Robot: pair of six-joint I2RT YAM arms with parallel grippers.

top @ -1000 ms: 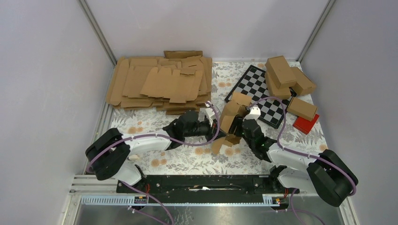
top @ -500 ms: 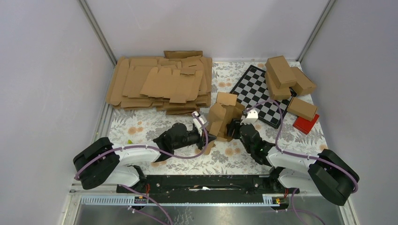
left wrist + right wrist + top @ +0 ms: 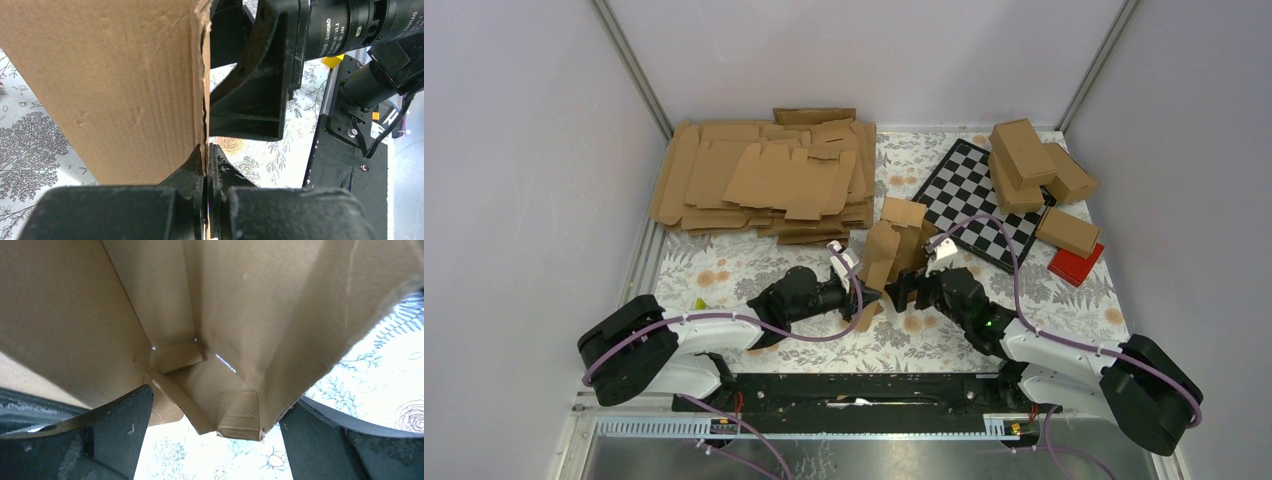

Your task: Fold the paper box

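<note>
Just left of the checkerboard [image 3: 984, 190], the paper box [image 3: 894, 252] is pinched at a wall edge by the left gripper [image 3: 206, 156]. The right gripper [image 3: 220, 407] is spread wide, released, around it.

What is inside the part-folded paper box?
The right wrist view looks into the paper box: bare brown walls and small tucked flaps at its far end, nothing loose. The walls hide whatever lies beyond.
</note>
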